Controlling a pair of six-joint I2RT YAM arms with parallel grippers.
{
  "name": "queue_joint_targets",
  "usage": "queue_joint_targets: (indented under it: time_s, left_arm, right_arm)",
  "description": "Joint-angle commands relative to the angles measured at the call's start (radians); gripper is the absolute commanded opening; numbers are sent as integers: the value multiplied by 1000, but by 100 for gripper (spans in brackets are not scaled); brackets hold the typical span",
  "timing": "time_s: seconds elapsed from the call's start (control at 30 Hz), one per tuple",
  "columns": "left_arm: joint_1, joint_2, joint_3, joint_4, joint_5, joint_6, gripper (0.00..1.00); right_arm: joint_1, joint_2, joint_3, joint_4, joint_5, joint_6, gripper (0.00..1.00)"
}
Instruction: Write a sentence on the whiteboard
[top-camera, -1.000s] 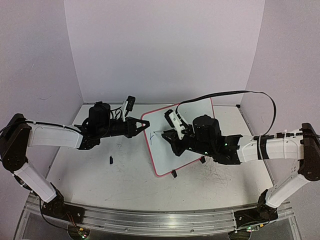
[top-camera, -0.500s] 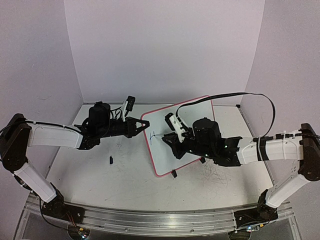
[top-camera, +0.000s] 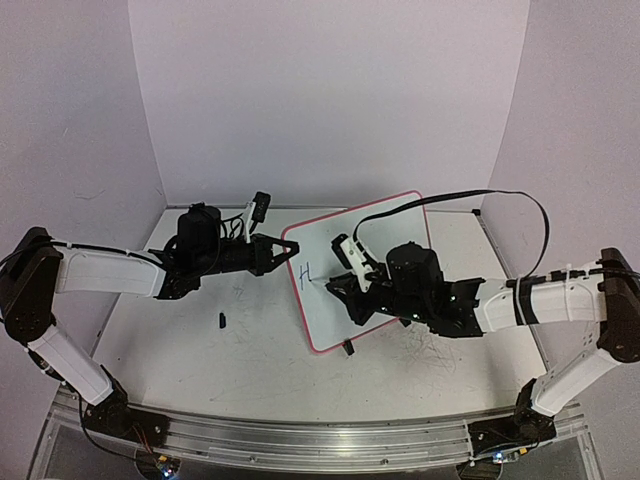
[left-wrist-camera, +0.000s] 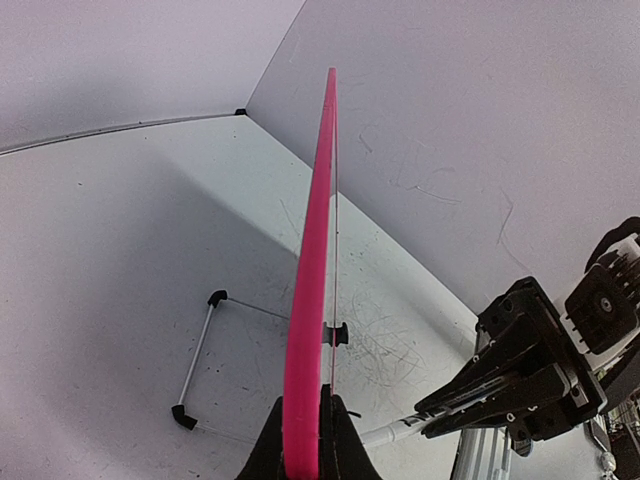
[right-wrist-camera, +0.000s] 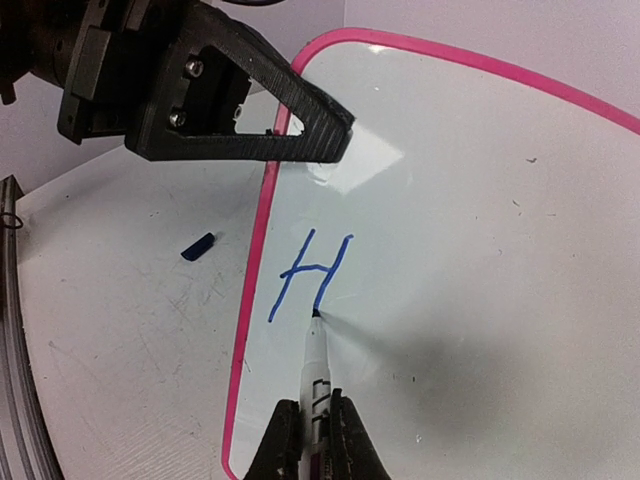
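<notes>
Whiteboard (top-camera: 325, 315), white with rounded pink rim, bearing one blue letter H (right-wrist-camera: 312, 270); left gripper (top-camera: 290, 250) clamped on its edge, right gripper (right-wrist-camera: 312, 420) closed around marker (right-wrist-camera: 314, 360).

The whiteboard (top-camera: 325, 315), white with rounded corners and a pink-red rim, is standing propped on small black feet mid-surface, turned askew. The sentence (right-wrist-camera: 312, 272) is showing just a blue "H" near the board's left edge.

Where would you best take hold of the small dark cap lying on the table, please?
Pinch the cap across its narrow width at mid-length, coming straight down: it lies flat on the table, well apart from the whiteboard, open on every side.
</notes>
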Motion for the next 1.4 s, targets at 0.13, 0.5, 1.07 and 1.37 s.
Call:
queue_joint_targets:
  time_s: [0.13,0.5,1.07,1.37]
  left_arm:
    - [6,-22,-9,-13,-53,98,0]
    - [6,-22,-11,-14,-55,97,0]
    - [6,-32,-15,-17,-59,99,0]
    - [6,-30,-10,-20,-56,99,0]
  right_arm:
    - [5,-21,-30,-23,22,23,0]
    - [3,-108,-17,20,6,51,0]
    - [-29,-48,24,36,-46,-2,0]
    - [-28,-37,26,45,-8,3,0]
